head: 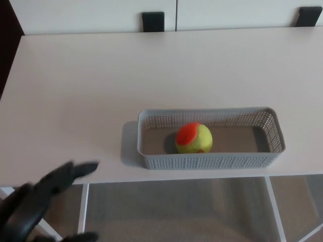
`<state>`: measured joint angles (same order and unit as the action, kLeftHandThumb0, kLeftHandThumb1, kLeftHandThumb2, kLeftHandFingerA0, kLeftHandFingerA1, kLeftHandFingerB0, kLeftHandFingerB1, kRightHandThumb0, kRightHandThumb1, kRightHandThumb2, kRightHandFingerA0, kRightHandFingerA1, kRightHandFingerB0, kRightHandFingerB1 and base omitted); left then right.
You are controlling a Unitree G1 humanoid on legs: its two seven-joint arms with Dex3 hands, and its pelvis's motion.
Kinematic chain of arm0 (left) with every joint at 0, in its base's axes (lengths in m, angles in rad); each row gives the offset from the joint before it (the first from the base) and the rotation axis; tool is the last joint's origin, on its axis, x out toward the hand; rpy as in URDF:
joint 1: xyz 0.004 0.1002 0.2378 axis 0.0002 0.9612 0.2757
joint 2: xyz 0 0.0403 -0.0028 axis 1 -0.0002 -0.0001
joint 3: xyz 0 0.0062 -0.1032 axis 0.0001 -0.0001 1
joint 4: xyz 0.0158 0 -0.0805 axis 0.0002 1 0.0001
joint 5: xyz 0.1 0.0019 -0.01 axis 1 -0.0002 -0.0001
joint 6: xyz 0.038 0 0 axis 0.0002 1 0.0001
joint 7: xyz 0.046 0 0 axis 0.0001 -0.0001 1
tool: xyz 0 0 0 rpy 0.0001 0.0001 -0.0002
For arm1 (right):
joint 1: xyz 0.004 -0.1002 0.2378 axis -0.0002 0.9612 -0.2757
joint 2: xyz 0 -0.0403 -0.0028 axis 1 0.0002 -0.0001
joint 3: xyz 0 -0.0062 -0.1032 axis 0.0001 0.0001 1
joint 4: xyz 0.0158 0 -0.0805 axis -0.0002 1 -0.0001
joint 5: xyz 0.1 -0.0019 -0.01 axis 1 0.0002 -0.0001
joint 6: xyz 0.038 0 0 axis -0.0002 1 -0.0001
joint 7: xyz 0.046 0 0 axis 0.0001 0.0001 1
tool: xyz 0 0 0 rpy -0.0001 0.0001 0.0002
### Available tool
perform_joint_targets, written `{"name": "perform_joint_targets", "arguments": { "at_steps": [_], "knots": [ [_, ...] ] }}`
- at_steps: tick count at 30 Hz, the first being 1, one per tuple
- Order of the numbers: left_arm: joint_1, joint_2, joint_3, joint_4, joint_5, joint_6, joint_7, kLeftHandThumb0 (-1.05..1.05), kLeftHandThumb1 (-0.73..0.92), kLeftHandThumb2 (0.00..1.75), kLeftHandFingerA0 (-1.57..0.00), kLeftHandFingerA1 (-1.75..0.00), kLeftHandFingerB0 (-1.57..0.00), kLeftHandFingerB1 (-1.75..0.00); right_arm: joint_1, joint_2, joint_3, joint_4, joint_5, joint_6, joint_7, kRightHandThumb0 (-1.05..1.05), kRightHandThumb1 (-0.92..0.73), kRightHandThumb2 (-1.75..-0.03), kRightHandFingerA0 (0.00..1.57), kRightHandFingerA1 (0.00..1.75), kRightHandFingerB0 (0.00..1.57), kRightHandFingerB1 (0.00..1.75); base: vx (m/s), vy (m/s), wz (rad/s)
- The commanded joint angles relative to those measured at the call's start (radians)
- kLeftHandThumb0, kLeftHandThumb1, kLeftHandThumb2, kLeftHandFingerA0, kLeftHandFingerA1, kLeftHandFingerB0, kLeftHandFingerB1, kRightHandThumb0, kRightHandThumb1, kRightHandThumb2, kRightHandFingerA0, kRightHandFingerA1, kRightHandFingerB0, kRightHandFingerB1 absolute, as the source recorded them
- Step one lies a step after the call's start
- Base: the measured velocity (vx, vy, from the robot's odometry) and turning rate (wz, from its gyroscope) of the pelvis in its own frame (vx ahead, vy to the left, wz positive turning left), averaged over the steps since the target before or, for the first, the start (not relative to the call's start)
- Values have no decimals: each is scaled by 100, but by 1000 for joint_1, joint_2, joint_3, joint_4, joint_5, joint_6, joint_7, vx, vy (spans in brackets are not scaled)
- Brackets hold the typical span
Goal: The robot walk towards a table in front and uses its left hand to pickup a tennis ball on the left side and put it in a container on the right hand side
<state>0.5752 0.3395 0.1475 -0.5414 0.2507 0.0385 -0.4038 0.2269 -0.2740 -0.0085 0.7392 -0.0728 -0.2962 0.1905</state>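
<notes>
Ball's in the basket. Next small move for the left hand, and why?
Probably draw the left hand back and lower it. The tennis ball lies inside the grey basket, and the hand is open, empty and clear of it, so nothing is left to carry.

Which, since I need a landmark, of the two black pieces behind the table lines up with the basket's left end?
The left black piece, straight beyond the left end of the basket; the right black piece sits past its right end.
</notes>
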Motion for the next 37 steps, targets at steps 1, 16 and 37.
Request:
{"name": "perform_joint_targets", "arguments": {
  "at_steps": [1,16,37],
  "knots": [
    [258,297,90,391,-241,-329,-422,-74,60,59,-34,-44,-31,-31,45,-19,15,82,-26,-24,-1,-32,-63,-59,59,51,48,41,0,0,0],
    [-131,202,-228,1010,164,-198,126,-77,88,66,-26,-44,-22,-36,42,-17,5,91,-36,-40,-61,-37,-63,-58,56,48,41,37,0,0,0],
    [-373,26,-112,1590,-37,-271,192,-36,57,111,-1,-51,0,-50,57,-18,-10,41,-19,-13,-53,-47,-71,-60,42,41,32,34,0,0,0]
  ]
}}
